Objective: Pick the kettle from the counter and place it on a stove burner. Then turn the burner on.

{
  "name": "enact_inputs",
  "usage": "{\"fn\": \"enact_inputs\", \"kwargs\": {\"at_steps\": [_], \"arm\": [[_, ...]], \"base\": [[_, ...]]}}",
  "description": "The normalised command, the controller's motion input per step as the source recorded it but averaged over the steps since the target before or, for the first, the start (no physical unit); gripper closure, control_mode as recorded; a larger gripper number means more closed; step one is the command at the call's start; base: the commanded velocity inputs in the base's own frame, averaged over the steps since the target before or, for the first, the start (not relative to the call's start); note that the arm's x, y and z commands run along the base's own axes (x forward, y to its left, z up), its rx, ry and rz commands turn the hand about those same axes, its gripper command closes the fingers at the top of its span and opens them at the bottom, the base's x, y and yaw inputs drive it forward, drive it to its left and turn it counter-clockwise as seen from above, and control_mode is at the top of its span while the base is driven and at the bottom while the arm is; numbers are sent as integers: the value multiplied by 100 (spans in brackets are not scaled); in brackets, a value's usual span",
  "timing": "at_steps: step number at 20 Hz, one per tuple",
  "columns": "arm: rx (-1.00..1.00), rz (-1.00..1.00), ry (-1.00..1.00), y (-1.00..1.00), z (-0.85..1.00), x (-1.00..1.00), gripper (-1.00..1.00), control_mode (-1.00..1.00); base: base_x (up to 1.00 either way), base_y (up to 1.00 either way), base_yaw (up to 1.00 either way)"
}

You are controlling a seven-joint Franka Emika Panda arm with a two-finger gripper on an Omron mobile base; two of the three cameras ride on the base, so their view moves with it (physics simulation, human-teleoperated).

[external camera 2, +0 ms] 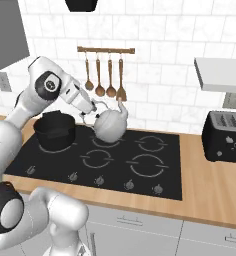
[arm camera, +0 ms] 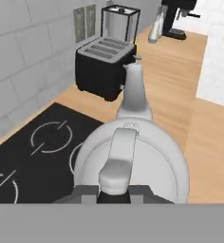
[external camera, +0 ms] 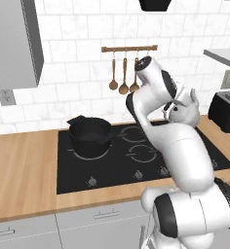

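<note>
The silver-white kettle (external camera 2: pixel 111 125) hangs tilted, spout up, just over the rear burner beside the pot, on the black stove (external camera 2: pixel 65 161). My gripper (external camera 2: pixel 92 112) is shut on its arched handle from the left. In the hand view the kettle's round body (arm camera: pixel 152 156) and spout sit right below the gripper (arm camera: pixel 115 193), whose fingers clamp the handle strap. Whether the kettle's base touches the glass, I cannot tell. The wooden counter (external camera 2: pixel 210 185) runs on both sides of the stove (external camera: pixel 78 170); in the left base view my own arm partly hides the kettle.
A large black pot (external camera 2: pixel 54 130) (external camera: pixel 90 133) stands on the rear left burner, close to the kettle. Several knobs (external camera 2: pixel 129 185) line the stove's front edge. A black toaster (external camera 2: pixel 225 135) (arm camera: pixel 104 66) sits on the counter to the right. Utensils hang on a wall rail (external camera 2: pixel 106 50).
</note>
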Motion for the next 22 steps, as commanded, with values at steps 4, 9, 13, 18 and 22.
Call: {"fn": "enact_inputs", "kwargs": {"at_steps": [4,9,13,18,22], "arm": [[65,-12,10,-100,-77,2,100,-100],[41,-1,-13,-80,-48,0,100,-100],[10,0,-17,-42,-36,3,100,-100],[0,0,-4,-24,-18,24,100,-100],[14,0,0,-26,-12,24,100,-100]], "base": [[0,0,0],[0,0,0],[0,0,0],[0,0,0],[0,0,0]]}}
